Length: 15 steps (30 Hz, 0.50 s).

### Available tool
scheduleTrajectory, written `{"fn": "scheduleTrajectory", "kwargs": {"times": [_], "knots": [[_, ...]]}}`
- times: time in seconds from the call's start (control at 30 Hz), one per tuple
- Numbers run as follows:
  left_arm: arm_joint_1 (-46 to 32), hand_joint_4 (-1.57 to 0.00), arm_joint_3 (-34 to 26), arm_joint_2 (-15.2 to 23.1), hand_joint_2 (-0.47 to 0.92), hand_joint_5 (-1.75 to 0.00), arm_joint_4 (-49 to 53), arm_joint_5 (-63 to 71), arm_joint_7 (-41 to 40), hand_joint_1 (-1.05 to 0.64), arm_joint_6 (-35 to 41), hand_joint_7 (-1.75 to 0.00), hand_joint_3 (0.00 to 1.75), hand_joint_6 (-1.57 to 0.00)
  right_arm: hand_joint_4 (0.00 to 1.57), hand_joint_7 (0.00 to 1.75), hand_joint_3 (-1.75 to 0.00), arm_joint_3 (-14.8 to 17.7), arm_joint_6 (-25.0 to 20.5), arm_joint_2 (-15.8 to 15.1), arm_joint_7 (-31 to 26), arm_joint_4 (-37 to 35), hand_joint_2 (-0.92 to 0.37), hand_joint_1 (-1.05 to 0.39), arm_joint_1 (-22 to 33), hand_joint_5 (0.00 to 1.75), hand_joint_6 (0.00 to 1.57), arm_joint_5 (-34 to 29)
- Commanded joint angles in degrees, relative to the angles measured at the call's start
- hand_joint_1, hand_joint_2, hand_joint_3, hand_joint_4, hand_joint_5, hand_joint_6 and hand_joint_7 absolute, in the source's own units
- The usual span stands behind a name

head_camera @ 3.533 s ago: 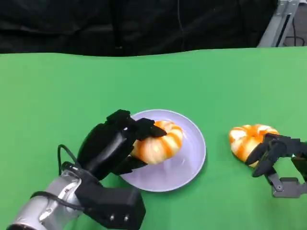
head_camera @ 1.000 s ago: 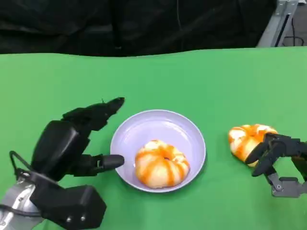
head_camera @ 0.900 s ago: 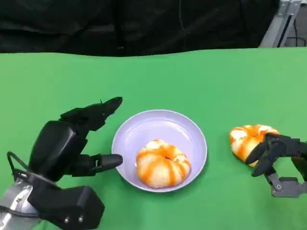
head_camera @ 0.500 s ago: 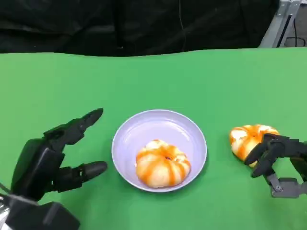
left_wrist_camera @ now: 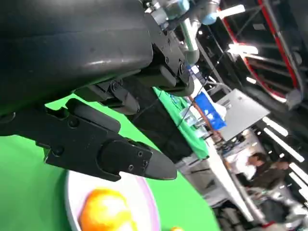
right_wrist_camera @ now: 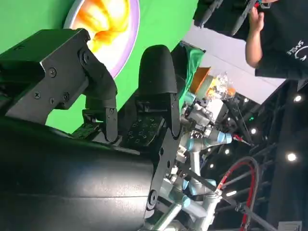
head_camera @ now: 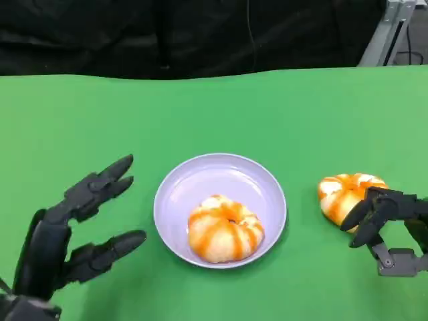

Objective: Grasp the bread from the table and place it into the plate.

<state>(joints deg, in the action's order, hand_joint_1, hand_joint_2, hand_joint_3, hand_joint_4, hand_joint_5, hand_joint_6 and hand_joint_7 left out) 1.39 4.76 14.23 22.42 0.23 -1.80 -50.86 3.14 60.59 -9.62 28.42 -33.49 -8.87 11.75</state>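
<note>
the left hand (head_camera: 63,234) sits at the lower left of the head view, fingers spread wide and holding nothing; a second ago it was just beside the plate (head_camera: 267,194), and it has since pulled back toward the robot and away from the rim, so there is now open green surface (head_camera: 214,114) between its fingertips and the dish. one bread (head_camera: 225,227) lies inside the plate, toward its near side, where it was set down a few seconds back, and it has not shifted since the release. that half of the job looks done. a second bread (head_camera: 348,194) is on the surface to the right of the plate, well outside it, and the right hand (head_camera: 384,224) waits just beside it with its fingers curled over the loaf's near edge; whether they are actually touching it or have a hold of it cannot be told. that hand has not moved across these seconds. in the left wrist view the left hand's fingers (left_wrist_camera: 110,154) reach out over the surface with nothing in them, and the plate's rim (left_wrist_camera: 151,211) and the orange bread (left_wrist_camera: 103,211) in it lie beyond them. in the right wrist view the right hand's fingers (right_wrist_camera: 154,91) stand bent with a gap between them, the plate and its bread (right_wrist_camera: 103,17) a short way past them, and a person (right_wrist_camera: 279,38) stands beside the surface. my guess is the right-side loaf comes next.
</note>
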Motion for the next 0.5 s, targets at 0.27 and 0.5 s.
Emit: {"fn": "scheduleTrajectory", "kwargs": {"times": [0.27,0.5], "knots": [[-4.2,-0.73,-2.8,-1.9,0.92,-0.02,-1.4,-4.8,7.7,-0.54,-0.6,-0.02,0.14,-0.57,1.0,0.95,-1.07,0.4,-0.6,-1.2,0.7,0.6,-0.54,0.2,0.6,1.22,1.04,1.4],[-6.2,-0.75,-4.6,-3.0,0.92,-0.02,-1.7,-4.6,8.7,-0.51,0.3,-0.02,0.15,-0.59,1.0,0.94,-1.06,0.6,-0.1,-1.3,1.1,0.0,-0.54,0.2,0.4,1.21,1.04,1.5]]}}
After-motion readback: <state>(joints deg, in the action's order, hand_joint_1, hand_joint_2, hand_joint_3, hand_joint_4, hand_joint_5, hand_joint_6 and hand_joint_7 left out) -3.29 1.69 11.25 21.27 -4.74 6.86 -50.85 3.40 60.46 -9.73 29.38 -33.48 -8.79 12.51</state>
